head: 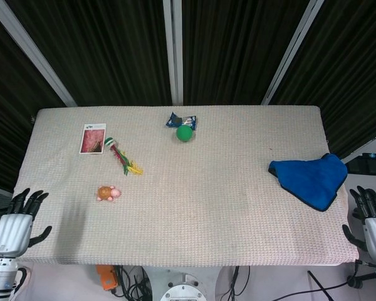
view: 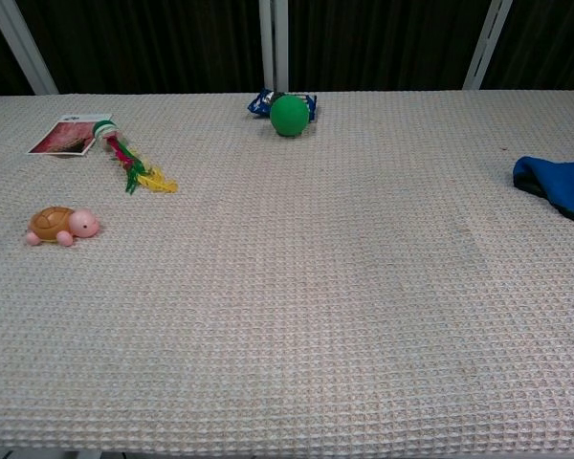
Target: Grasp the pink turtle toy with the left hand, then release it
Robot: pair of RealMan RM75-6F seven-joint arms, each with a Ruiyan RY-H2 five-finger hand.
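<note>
The pink turtle toy [head: 108, 193] with an orange-brown shell lies on the table's left part, also seen in the chest view [view: 61, 226]. Nothing touches it. My left hand [head: 15, 224] hangs off the table's front left corner, fingers spread and empty, well to the left of and nearer than the turtle. My right hand [head: 375, 221] sits off the front right corner, fingers apart, holding nothing. Neither hand shows in the chest view.
A green ball [head: 184, 133] and a blue wrapper [head: 181, 120] lie at the back centre. A card [head: 93, 138] and a striped rope toy [head: 124, 160] lie behind the turtle. A blue cloth [head: 310, 178] drapes the right edge of the table [head: 225, 207].
</note>
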